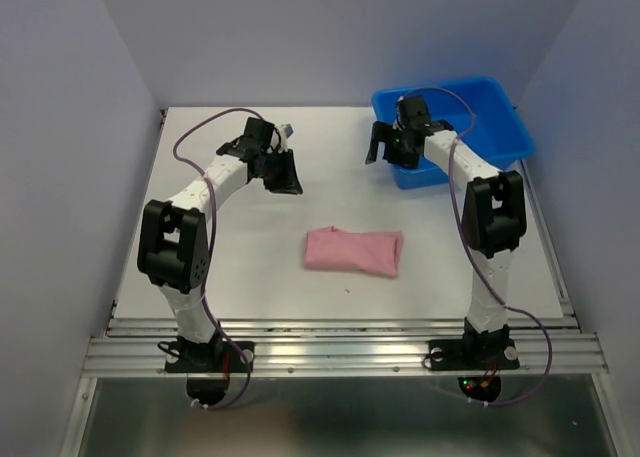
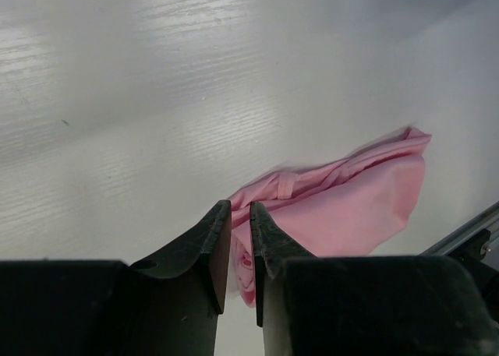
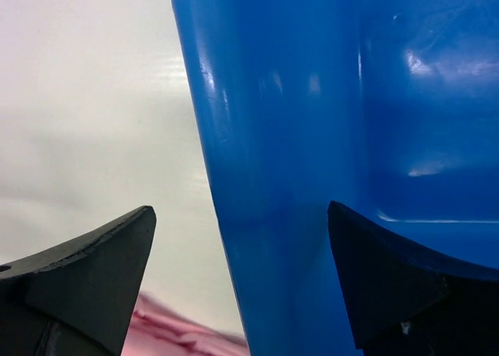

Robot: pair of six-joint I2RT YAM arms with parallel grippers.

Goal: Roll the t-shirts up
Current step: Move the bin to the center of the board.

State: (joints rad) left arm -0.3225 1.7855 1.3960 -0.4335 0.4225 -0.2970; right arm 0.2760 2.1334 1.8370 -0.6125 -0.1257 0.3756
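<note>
Your shirt (image 1: 353,251) lies mid-table as a compact bundle with nothing touching it; I'd call the roll done, or near it. Beyond it, your left gripper (image 2: 240,208) is a sliver apart and empty. Farther back, your right gripper (image 3: 240,212) is spread wide and empty, straddling the bin (image 1: 505,137) wall.

T-shirt (image 1: 354,251): thin pink cloth, matt, softly creased.
Bin (image 1: 497,117): blue plastic, smooth, glossy with highlights.
Table (image 1: 250,247): white, faintly grained, slight sheen.
Front rail (image 1: 340,355): ribbed bare metal, dull grey.
</note>
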